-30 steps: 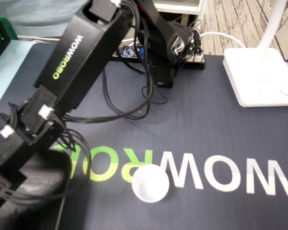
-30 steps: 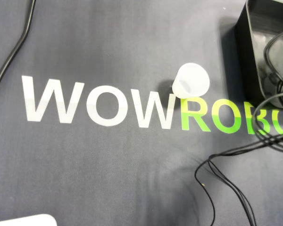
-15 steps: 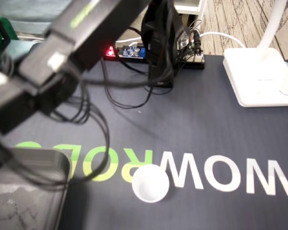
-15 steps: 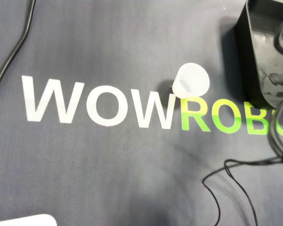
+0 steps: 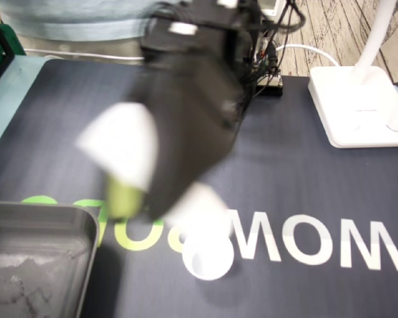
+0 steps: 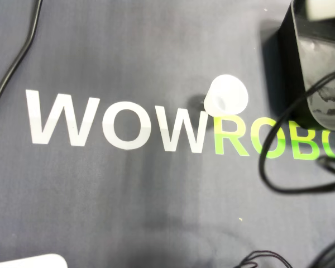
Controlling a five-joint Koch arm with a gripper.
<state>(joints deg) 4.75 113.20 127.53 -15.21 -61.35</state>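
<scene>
A dark grey mat point(image 5: 305, 165) covers most of the desk point(image 5: 1, 116), whose pale blue top shows along the left edge of the fixed view. Large white and green letters point(image 5: 312, 242) are printed across the mat. At the upper right a white lamp base point(image 5: 358, 106) sits at the mat's edge, its stem point(image 5: 379, 30) rising out of frame. Behind it lies a floor point(image 5: 325, 26) of grey-brown wooden planks, with a white cable point(image 5: 304, 48) curving over it. In the overhead view a black cable point(image 6: 14, 67) runs down the mat's left side.
</scene>
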